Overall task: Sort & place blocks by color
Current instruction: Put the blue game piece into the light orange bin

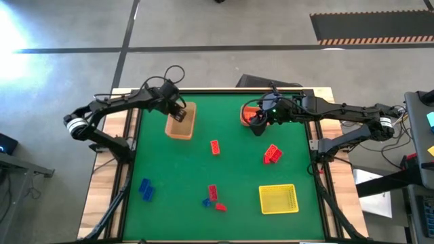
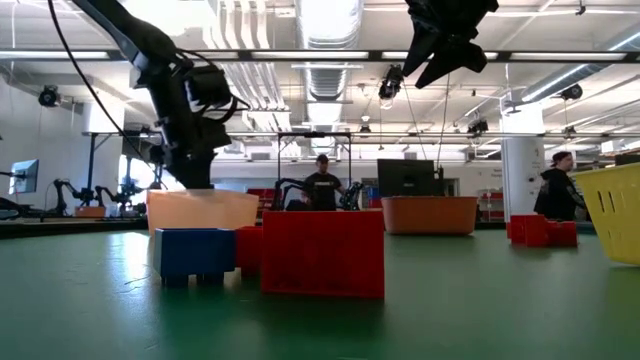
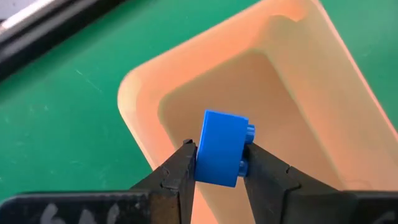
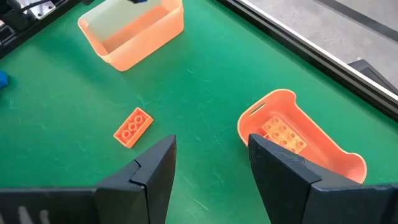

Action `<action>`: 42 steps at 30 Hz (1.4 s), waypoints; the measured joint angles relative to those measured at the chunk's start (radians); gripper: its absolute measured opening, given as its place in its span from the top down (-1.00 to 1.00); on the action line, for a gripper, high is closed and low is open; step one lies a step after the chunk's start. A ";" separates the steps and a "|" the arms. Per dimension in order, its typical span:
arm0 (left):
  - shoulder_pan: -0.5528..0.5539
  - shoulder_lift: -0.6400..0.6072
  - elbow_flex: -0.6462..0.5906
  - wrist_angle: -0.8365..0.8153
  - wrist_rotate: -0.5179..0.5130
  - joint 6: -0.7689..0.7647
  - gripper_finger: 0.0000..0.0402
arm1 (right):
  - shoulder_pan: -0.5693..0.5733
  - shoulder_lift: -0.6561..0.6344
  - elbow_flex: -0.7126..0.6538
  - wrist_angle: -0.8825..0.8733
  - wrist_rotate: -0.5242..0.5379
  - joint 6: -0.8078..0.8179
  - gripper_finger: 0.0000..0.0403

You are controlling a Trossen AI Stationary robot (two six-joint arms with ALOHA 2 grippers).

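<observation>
My left gripper point(image 3: 219, 155) hangs over the tan bin point(image 1: 180, 122) at the far left of the green mat, shut on a blue block point(image 3: 222, 144). My right gripper point(image 4: 211, 146) is open and raised beside the orange bin point(image 4: 323, 149), which has an orange block point(image 4: 283, 134) lying inside. A red block point(image 1: 215, 147) lies flat on the mat between the bins. Red blocks point(image 1: 272, 154) sit right of centre. Blue blocks point(image 1: 146, 190) rest near the left front, and a red and blue cluster point(image 1: 214, 196) lies at the front middle. My left gripper pinches the blue block between its two fingertips point(image 3: 183, 163), one on the smooth underside point(image 3: 205, 155) and one on the studded face point(image 3: 244, 149). The fingers come from above, pointing down. The block is lifted clear, turned on its side, above the tan bin's open mouth point(image 3: 249, 81).
A yellow mesh bin point(image 1: 278, 198) stands at the front right. In the low view a blue block point(image 2: 195, 250) and a red block point(image 2: 325, 250) sit close to the camera. People stand in the room behind. Wooden table edges frame the mat.
</observation>
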 joint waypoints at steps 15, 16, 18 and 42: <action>0.000 0.000 -0.004 0.034 0.001 -0.001 0.31 | 0.000 0.000 0.000 0.000 0.001 0.005 0.06; 0.000 0.000 -0.004 0.035 0.001 -0.001 0.31 | 0.000 0.000 0.000 0.000 0.001 0.006 0.06; 0.000 0.000 -0.004 0.035 0.001 -0.001 0.30 | 0.000 0.000 0.000 0.000 0.001 0.015 0.06; -0.215 -0.297 -0.003 0.032 0.006 -0.189 0.30 | 0.000 0.000 0.000 0.000 0.026 0.086 0.06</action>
